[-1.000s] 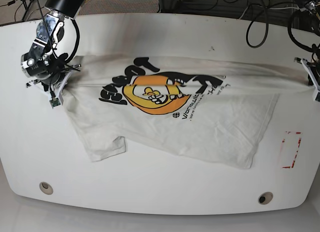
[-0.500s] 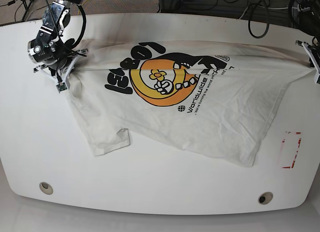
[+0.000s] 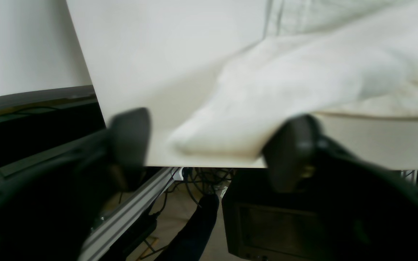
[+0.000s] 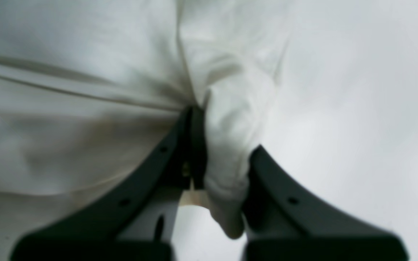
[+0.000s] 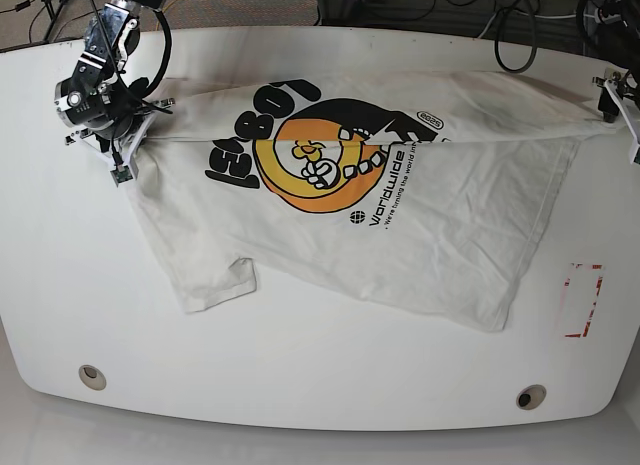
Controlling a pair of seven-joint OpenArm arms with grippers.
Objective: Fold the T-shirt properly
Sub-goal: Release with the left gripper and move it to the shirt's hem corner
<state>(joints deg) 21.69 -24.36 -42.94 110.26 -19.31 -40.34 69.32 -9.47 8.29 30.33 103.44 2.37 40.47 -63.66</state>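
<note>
You're working in a robotics lab: a bare white counter [image 5: 330, 385] with red tape markings [image 5: 581, 300], and loose black cables [image 5: 515, 45] trailing behind it. Below the left gripper [image 3: 212, 145], aluminium framing [image 3: 136, 206] and more wiring show under the counter's edge.

Left tool lets go, shirt spreads toward the far edge.
The left tool [image 3: 212, 145] now has its jaws apart, the T-shirt [image 5: 400, 205] corner lying loose between them on the desk [image 5: 300, 385]; the print has slid farther back and more cloth lies flat.

T-shirt [image 5: 400, 225] flat across table [image 5: 300, 385]
</note>
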